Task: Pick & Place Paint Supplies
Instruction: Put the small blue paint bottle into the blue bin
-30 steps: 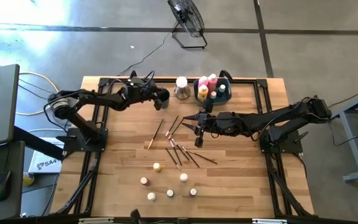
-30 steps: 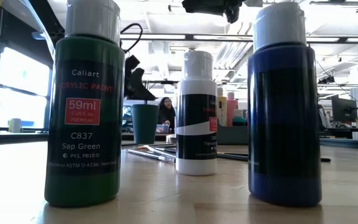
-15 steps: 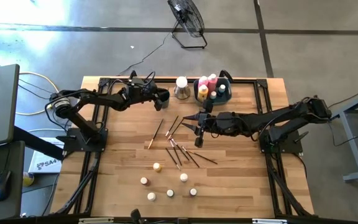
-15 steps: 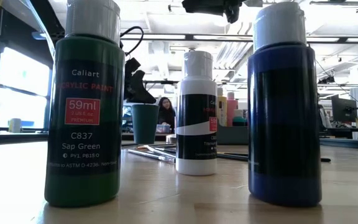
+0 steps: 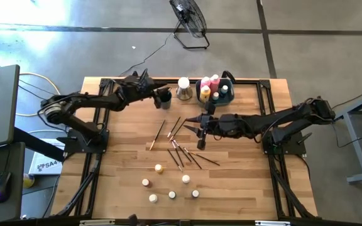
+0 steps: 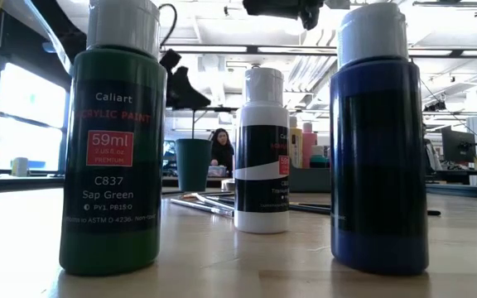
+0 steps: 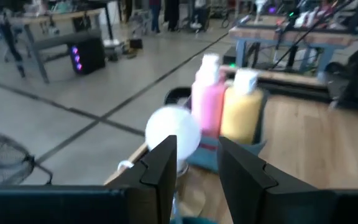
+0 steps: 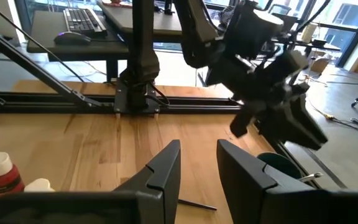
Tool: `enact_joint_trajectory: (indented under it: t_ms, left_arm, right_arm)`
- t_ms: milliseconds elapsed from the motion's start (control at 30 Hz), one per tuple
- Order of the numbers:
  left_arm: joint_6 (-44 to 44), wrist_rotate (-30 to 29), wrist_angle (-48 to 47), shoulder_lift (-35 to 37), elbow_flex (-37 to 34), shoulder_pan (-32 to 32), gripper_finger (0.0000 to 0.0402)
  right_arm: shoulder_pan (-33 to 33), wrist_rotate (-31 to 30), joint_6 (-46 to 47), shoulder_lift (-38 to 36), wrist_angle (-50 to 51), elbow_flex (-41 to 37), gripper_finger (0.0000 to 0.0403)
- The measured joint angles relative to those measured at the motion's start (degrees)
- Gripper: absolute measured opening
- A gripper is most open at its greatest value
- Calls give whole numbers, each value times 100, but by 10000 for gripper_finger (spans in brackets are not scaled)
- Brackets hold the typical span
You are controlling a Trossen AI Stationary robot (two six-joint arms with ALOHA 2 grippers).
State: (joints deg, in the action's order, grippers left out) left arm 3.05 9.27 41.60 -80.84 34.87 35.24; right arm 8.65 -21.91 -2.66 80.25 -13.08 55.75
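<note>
Two slender dark arms are seen, built of black jointed segments and mounted on black bases at the left and right table edges. Thin black cables are looped along the left arm [image 5: 83, 100] and right arm [image 5: 281, 119]. Each is ended by two flat, angular dark fingers [image 8: 160, 177], matte and unmarked.

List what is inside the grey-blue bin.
The bin holds upright paint bottles: a pink one, a yellow one and a teal one. Further caps show among them, too small to tell apart. The bin's floor is partly covered by the bottles.
</note>
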Motion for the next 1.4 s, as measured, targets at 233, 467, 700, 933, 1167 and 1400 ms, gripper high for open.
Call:
enact_joint_trajectory:
  t_ms: [233,467,700,933,1167,1400]
  left_arm:
    - [4,154,-1447,998,0,0,113]
    - [-25,286,-2735,1776,0,0,113]
    - [0,889,-3026,1952,0,-26,113]
    - [317,39,-2946,2006,0,-665,113]
    - [787,-420,-3494,2645,-2,-1342,85]
    - [914,-5,-4645,3649,-2,-1659,49]
  right_arm:
    - [94,-2,-11,0,107,0,98]
    - [111,0,-13,0,120,0,98]
    - [111,-13,-15,0,111,0,98]
    - [111,-20,-15,0,105,0,98]
    - [111,-20,4,0,94,0,98]
    - [111,-20,4,0,90,0,98]
